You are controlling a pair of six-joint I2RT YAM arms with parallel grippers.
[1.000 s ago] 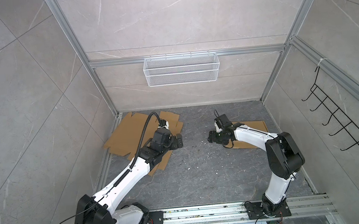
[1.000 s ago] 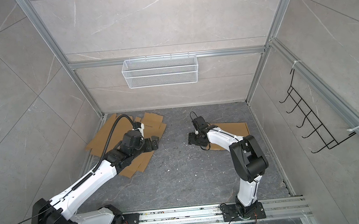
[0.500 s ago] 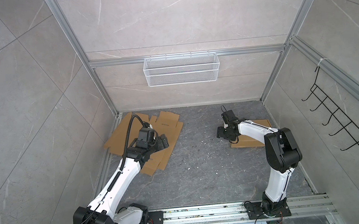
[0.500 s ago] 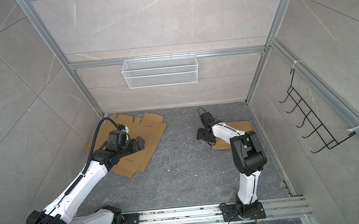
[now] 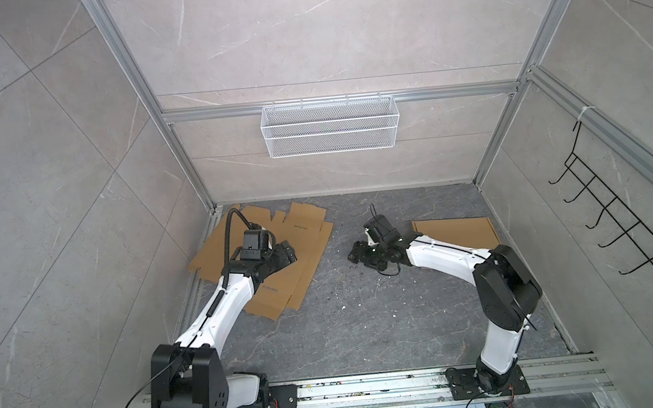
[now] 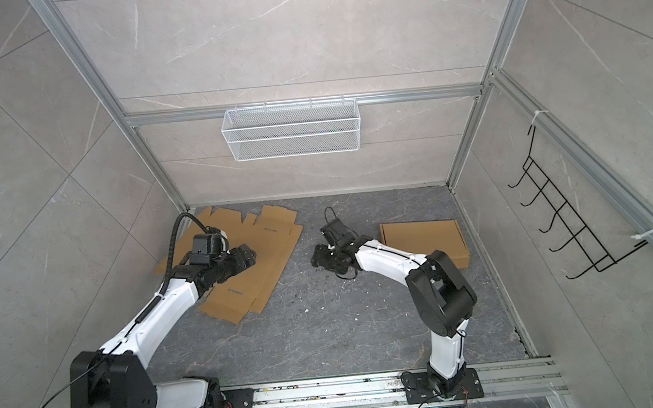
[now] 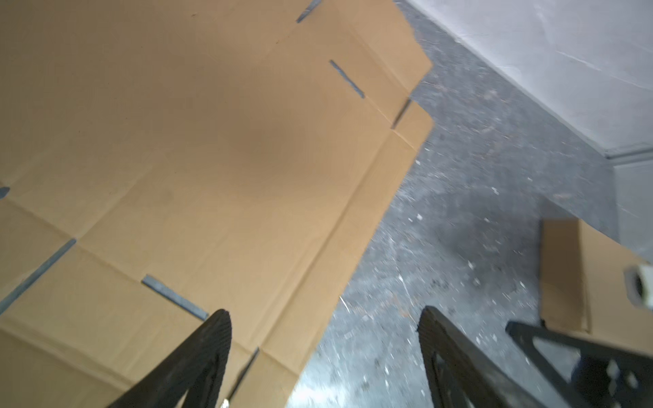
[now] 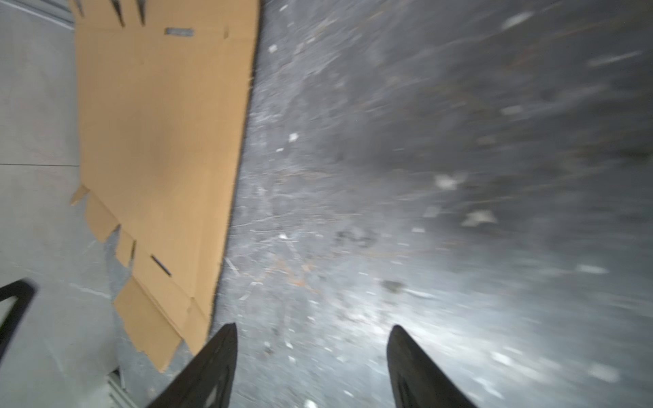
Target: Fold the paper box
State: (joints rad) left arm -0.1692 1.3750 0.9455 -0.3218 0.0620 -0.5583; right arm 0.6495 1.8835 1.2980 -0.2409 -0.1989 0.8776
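- Cardboard box blanks (image 5: 309, 251) (image 6: 273, 254), flat, brown and slotted, are lying unfolded and overlapping on the far left part of the grey stone-patterned counter (image 5: 367, 322), against the left wall.
- In the left wrist view the blanks (image 7: 212, 159) are filling most of the picture, their creases and cut slots showing. Their straight edge is running along bare counter.
- The black left hand (image 5: 287, 255) (image 6: 246, 256) is reaching low over the blanks. Its fingers are standing well apart in the wrist view (image 7: 323, 318) with nothing between them, so it is released. Whether a fingertip is touching the cardboard cannot be told.
- The black right hand (image 5: 355, 253) (image 6: 317, 258) is hanging low over bare counter near the middle, just beside the blanks' right edge and apart from them. Its wrist view is blurred, yet the fingers (image 8: 312, 330) are plainly spread and gripping nothing, with the blanks (image 8: 159, 123) lying off to one side.
- A closed, flat brown cardboard box (image 5: 456, 230) (image 6: 420, 237) is sitting on the counter behind the right arm, near the right wall. A corner of it is showing in the left wrist view (image 7: 565, 275).
- A white wire mesh basket (image 5: 330, 132) (image 6: 290, 135) is hanging on the back wall.
- A black wire hook rack (image 5: 620, 219) (image 6: 560, 217) is hanging on the right wall.
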